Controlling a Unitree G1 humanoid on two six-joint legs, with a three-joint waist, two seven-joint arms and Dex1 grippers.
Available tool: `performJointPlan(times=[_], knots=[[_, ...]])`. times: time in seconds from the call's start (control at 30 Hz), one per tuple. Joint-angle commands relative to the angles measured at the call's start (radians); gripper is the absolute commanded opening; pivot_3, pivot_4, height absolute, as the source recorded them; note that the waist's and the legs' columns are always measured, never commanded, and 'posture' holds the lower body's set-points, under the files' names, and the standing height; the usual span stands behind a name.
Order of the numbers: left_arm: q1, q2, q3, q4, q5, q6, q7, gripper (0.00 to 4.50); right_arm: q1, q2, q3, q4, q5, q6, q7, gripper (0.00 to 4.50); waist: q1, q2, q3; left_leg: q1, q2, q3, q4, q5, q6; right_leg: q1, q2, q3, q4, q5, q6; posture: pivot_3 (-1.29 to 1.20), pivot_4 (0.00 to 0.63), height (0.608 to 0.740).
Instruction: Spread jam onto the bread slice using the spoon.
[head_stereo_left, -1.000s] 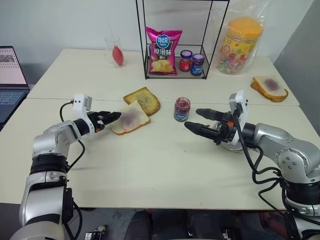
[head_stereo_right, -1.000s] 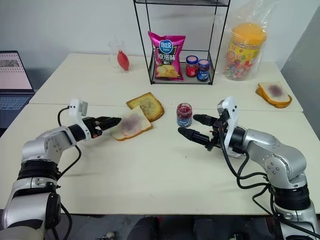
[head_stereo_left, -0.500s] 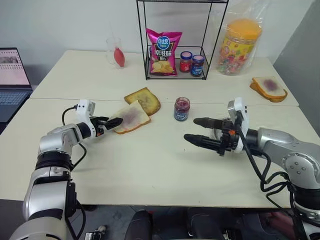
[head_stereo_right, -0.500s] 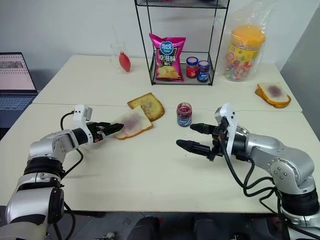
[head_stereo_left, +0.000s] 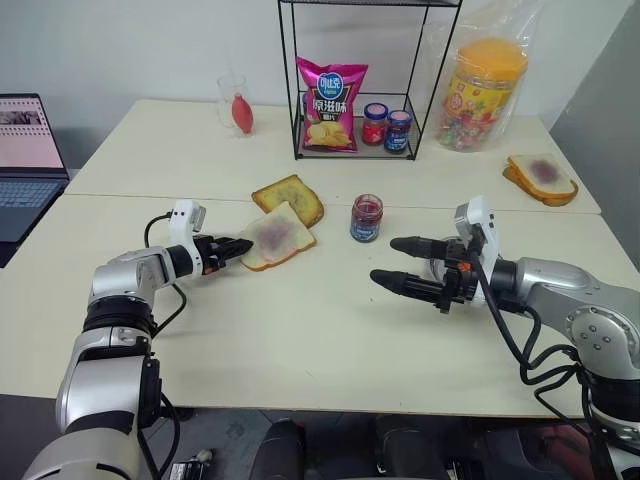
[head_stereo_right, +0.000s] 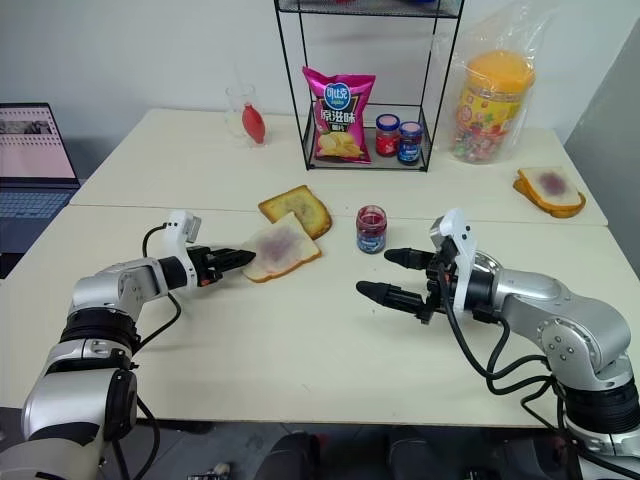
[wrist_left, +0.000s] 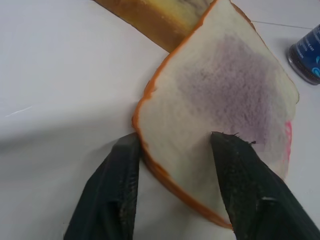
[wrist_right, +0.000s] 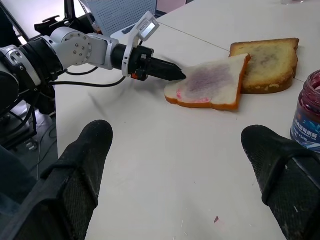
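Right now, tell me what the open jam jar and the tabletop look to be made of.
Jam jar: clear glass apparently, since the dark jam shows through above a printed blue label band. Tabletop: smooth matte cream board, likely laminate; a seam separates two tables.

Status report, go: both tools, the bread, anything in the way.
Left tool straddling the corner of the pale white jam-smeared bread slice. Right tool open, empty. Small blue-banded glass jam jar beside the slice. Browner toasted slice under its far edge.

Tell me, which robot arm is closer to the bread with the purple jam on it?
Left. Its tool is right at the bread slice, one finger over a corner. The right tool hangs open, away from the bread.
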Motion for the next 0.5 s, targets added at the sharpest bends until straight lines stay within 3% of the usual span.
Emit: performJointPlan(times=[0.03,0.23,0.5], knots=[[0.019,0.005,-0.002,-0.038,0.006,0.006,-0.025,1.16,-0.006,0.005,-0.016,-0.013,-0.004,-0.031,0.005,4.50,0.000,0.000,0.000,0.000,0.000,0.000,0.000,0.000,0.000,0.000,0.000,0.000,0.000,0.000,0.000,0.00,0.150,0.740],[0.017,0.012,0.004,-0.070,0.003,0.006,-0.036,0.06,-0.010,0.012,-0.014,-0.003,-0.010,-0.041,0.003,4.50,0.000,0.000,0.000,0.000,0.000,0.000,0.000,0.000,0.000,0.000,0.000,0.000,0.000,0.000,0.000,0.00,0.150,0.740],[0.003,0.038,-0.032,-0.237,-0.008,0.086,-0.096,0.01,-0.001,-0.001,-0.042,-0.003,-0.003,-0.039,0.003,4.50,0.000,0.000,0.000,-0.001,0.000,0.000,0.000,0.000,0.000,-0.001,0.000,0.000,0.000,0.000,0.000,0.00,0.150,0.740]])
